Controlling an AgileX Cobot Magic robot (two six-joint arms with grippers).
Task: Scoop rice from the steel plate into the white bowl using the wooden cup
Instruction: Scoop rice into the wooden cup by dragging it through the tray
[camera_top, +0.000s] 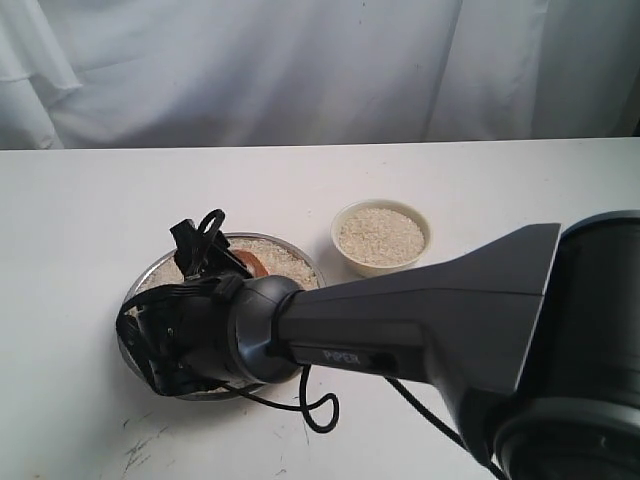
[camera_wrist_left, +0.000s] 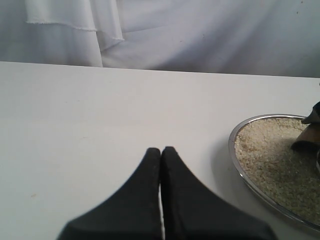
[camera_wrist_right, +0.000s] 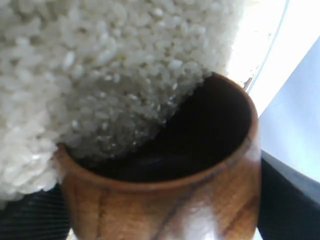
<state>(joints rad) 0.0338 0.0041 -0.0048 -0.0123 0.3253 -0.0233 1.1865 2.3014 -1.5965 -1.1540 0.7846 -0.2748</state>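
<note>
The right jaws clamp the wooden cup (camera_wrist_right: 165, 200), tipped mouth-first into the rice (camera_wrist_right: 100, 75) to fill; the left jaws, pressed together empty, wait clear of the steel plate (camera_wrist_left: 233, 150).

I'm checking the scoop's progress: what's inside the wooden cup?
In the wooden cup, rice fills part of the mouth; the rest of the inside shows dark and bare. The bottom under those grains is hidden.

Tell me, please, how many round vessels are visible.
3: shiny round steel plate, front left; cream-white bowl, right of it; reddish-brown wooden cup, in the plate's rice. Arm may hide others.
</note>
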